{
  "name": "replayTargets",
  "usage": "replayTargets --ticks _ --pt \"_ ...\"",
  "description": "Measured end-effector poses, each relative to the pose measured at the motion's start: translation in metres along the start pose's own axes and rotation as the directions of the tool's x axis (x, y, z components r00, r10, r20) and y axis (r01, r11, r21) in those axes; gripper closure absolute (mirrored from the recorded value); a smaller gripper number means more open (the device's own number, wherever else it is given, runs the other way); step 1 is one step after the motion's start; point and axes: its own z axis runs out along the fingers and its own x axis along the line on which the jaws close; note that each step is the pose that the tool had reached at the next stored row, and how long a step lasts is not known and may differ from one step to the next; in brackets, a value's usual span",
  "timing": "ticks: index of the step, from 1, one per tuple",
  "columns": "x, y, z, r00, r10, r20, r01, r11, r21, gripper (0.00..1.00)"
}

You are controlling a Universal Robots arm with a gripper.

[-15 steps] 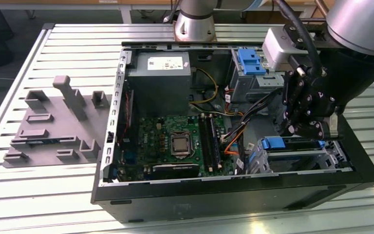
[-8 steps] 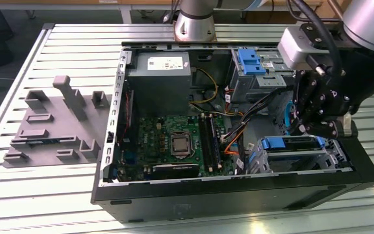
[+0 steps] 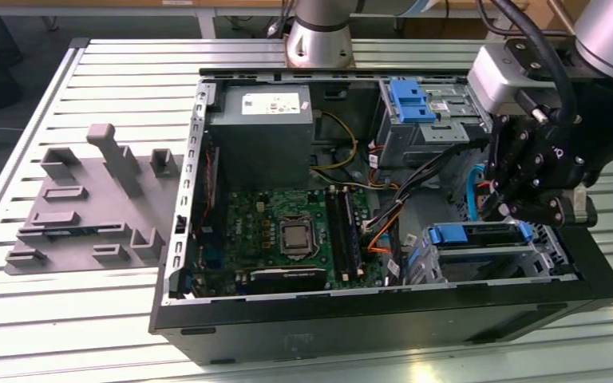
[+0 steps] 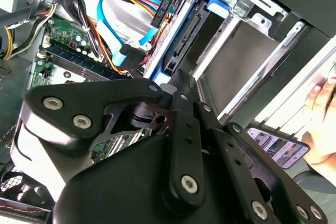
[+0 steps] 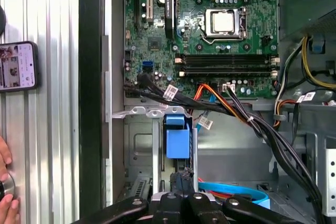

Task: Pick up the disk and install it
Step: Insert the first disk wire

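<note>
The open case (image 3: pixel 392 319) lies on the slatted table (image 3: pixel 73 319), with the grey fixture block (image 3: pixel 83 207) beside it on the exterior view's left. Inside are the motherboard (image 3: pixel 285 231), a power supply (image 3: pixel 259 120) and an upper bay (image 3: pixel 434 120) with a blue bracket.

The disk (image 3: pixel 477 239) stands on edge in the lower drive cage (image 3: pixel 498 263) at the case's corner, on the exterior view's right. In the first wrist view its blue bracket (image 5: pixel 177 137) shows end-on between the cage walls.

The gripper (image 3: pixel 530 211) hangs directly over the cage, its linkage close above the disk. The fingers are closed on nothing, standing clear of the disk.

Handling, as judged: the disk is a rigid metal-cased unit, moderately heavy for its size, and sensitive to shock. Its faces are smooth, so a pinch across the bracket's edges looks safest. Loose cables (image 5: pixel 247 114) run just beside the cage. A phone (image 5: pixel 18 66) and a person's hand (image 5: pixel 5 182) rest on the table outside the case.
</note>
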Motion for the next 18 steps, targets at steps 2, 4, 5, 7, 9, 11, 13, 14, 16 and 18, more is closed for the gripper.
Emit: replayTargets --ticks 2,4,5,7,9,11,13,14,16,18 --pt "-0.0006 -0.0032 0.0000 1.0000 0.000 0.0001 0.000 1.0000 0.0000 0.89" --pt "-0.0021 -0.0080 0.0001 1.0000 0.000 0.0002 0.000 1.0000 0.0000 0.89" --pt "-0.0031 -0.0105 0.0001 1.0000 0.000 0.0001 0.000 1.0000 0.0000 0.89" --pt "-0.0068 -0.0137 -0.0001 1.0000 0.000 0.0001 0.000 1.0000 0.0000 0.89" --pt "-0.0127 -0.0146 -0.0002 1.0000 0.000 -0.0002 0.000 1.0000 0.0000 0.89" --pt "-0.0180 -0.0156 -0.0001 1.0000 0.000 -0.0014 0.000 1.0000 0.0000 0.89" --pt "-0.0221 -0.0164 -0.0004 1.0000 0.000 -0.0035 0.000 1.0000 0.0001 0.89" --pt "-0.0240 -0.0168 -0.0006 1.0000 0.000 -0.0036 0.000 1.0000 0.0001 0.89" --pt "-0.0270 -0.0175 -0.0012 1.0000 0.000 -0.0037 0.000 1.0000 0.0001 0.89" --pt "-0.0293 -0.0182 -0.0016 1.0000 0.000 -0.0036 0.000 1.0000 0.0001 0.89"
